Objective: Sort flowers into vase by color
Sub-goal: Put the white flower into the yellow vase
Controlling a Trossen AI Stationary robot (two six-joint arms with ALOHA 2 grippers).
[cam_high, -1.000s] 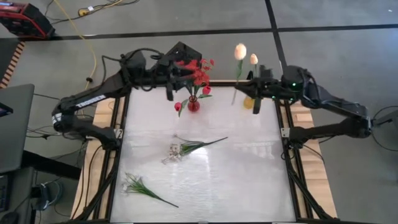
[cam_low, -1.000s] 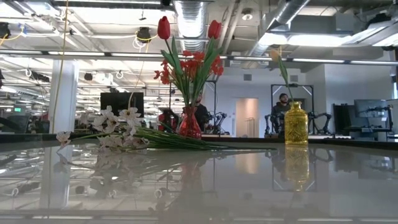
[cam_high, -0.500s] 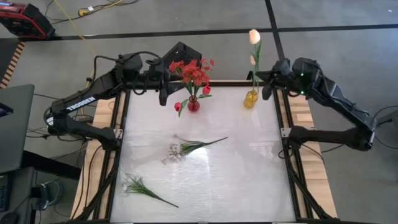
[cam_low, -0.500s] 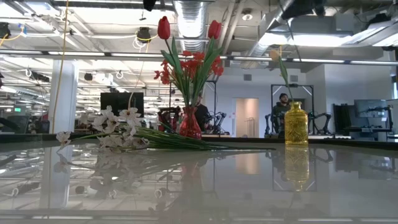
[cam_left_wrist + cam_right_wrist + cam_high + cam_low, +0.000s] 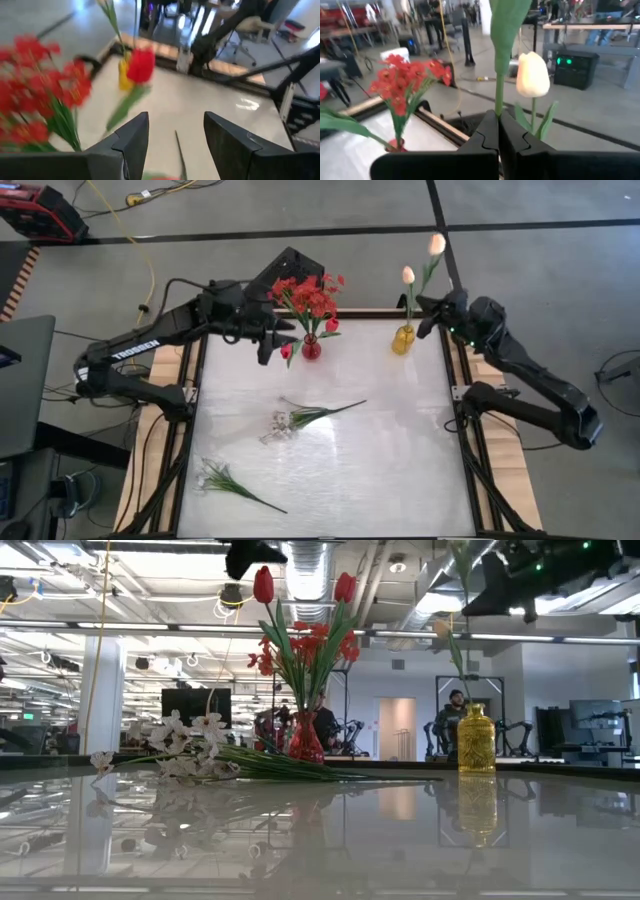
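From above, the right gripper (image 5: 438, 308) has swung back over the far right corner of the table (image 5: 400, 480), and the cream tulip (image 5: 436, 245) it carries now leans outward past the far edge, further right than a moment ago. Its stem sits above the yellow vase (image 5: 402, 340), which already holds one cream tulip (image 5: 408, 275), so the second cream flower looks about to be lowered in. The left gripper (image 5: 268, 338) has drawn nearer the red vase (image 5: 311, 348) with its red bunch (image 5: 310, 295). Two white sprays (image 5: 285, 420) (image 5: 222, 478) lie unsorted, one mid-table, one by the near left corner.

At table height, the right arm (image 5: 520, 570) has come into view at the top, above the yellow vase (image 5: 476, 740); the left arm shows only as a dark tip. The carried bloom is cut off.

The left wrist view shows its fingers (image 5: 131, 140) part open and empty, a red tulip (image 5: 140, 65) just ahead; motion blur smears the red blossoms.

The right wrist view shows its fingers (image 5: 485, 135) pressed shut on a green stem (image 5: 499, 95); that flower's head is out of frame, and the vase mouth is hidden below.
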